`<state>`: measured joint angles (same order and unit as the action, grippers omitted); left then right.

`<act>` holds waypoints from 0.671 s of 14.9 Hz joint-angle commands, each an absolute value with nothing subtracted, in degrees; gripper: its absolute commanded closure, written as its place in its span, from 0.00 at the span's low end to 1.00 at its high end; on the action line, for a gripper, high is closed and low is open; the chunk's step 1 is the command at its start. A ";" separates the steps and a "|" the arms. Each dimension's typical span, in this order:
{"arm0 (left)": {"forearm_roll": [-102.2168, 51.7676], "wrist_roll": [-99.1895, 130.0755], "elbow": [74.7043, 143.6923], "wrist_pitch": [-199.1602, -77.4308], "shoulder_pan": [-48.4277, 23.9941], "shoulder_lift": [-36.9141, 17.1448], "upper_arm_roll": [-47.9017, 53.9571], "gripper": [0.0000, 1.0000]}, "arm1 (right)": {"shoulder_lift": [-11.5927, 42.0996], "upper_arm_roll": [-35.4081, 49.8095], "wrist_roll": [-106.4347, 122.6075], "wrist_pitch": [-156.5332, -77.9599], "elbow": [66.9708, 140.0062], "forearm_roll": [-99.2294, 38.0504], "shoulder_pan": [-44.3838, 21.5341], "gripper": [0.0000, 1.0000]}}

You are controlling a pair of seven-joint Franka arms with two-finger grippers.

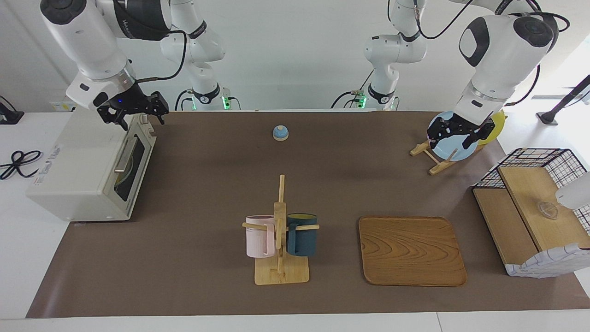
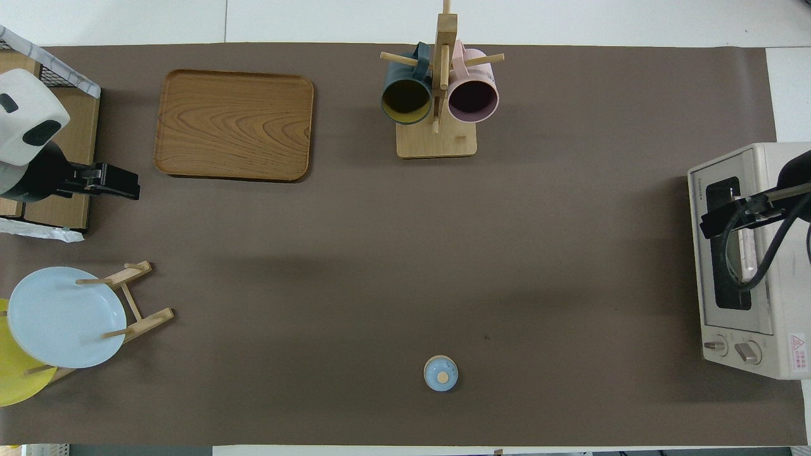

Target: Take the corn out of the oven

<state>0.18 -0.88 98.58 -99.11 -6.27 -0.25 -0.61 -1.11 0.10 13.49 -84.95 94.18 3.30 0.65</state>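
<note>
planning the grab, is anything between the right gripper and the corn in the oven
Yes: the cream-white toaster oven has its dark glass door shut. The right gripper hangs over the oven's top edge. The corn itself cannot be made out.

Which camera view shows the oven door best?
The facing view: the oven turns its shut glass door and bar handle to the right there. The overhead view shows the door steeply from above, partly covered by the right gripper.

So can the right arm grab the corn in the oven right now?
Probably not yet. The oven door looks shut, so the corn is closed in. The right gripper hovers over the oven's top edge.
</note>
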 commanded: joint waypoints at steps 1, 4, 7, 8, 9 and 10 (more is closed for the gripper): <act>-0.62 -1.58 99.32 -99.23 -5.71 0.79 -0.44 0.00 | -1.14 0.18 12.66 -84.64 93.69 1.76 1.14 0.00; -0.61 -1.58 99.32 -99.23 -5.71 0.79 -0.44 0.00 | -1.32 0.09 12.48 -84.55 93.69 1.76 1.23 0.00; -0.62 -1.58 99.32 -99.23 -5.71 0.79 -0.44 0.00 | -1.41 0.09 13.18 -84.90 93.95 1.76 1.76 0.00; -0.53 -1.58 99.32 -99.23 -5.71 0.79 -0.44 0.00 | -1.41 0.09 13.71 -86.47 94.13 1.76 2.63 0.00; -0.61 -1.58 99.32 -99.23 -5.71 0.79 -0.44 0.00 | -1.58 0.09 15.10 -89.70 95.52 1.76 2.72 0.08; -0.53 -1.58 99.32 -99.23 -5.71 0.79 -0.44 0.00 | -2.28 0.09 17.12 -91.04 97.02 1.84 2.81 0.46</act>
